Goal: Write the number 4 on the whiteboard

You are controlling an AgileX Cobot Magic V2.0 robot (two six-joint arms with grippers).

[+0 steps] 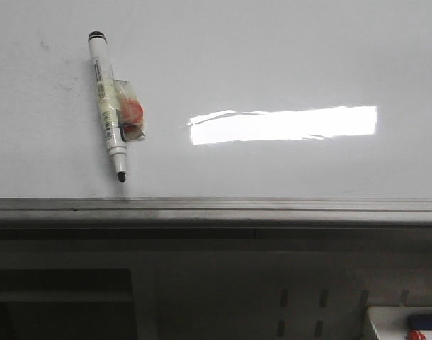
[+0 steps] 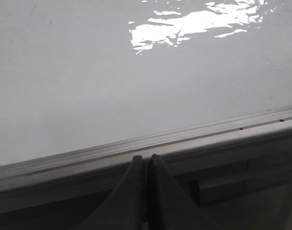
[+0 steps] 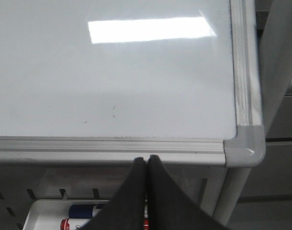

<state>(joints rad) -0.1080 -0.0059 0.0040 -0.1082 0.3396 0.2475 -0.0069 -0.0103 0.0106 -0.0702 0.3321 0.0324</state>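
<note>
The whiteboard (image 1: 273, 64) is a glossy white board with a grey edge rail (image 1: 216, 205) along its near side. No number 4 shows on it; only faint smudges. A white marker (image 1: 107, 106) with a black tip lies uncapped on the board at the left, tip toward the rail, with an orange-red clip or cap taped to its side. My left gripper (image 2: 146, 157) is shut and empty, just short of the rail (image 2: 151, 143). My right gripper (image 3: 146, 158) is shut and empty, below the rail near the board's right corner (image 3: 244, 143). Neither arm shows in the front view.
A bright rectangular light reflection (image 1: 283, 124) lies on the board's middle right. A white tray (image 3: 64, 215) with a blue and a red marker sits under the board's right end; it also shows in the front view (image 1: 407, 322). A slotted panel (image 1: 301, 304) runs below the rail.
</note>
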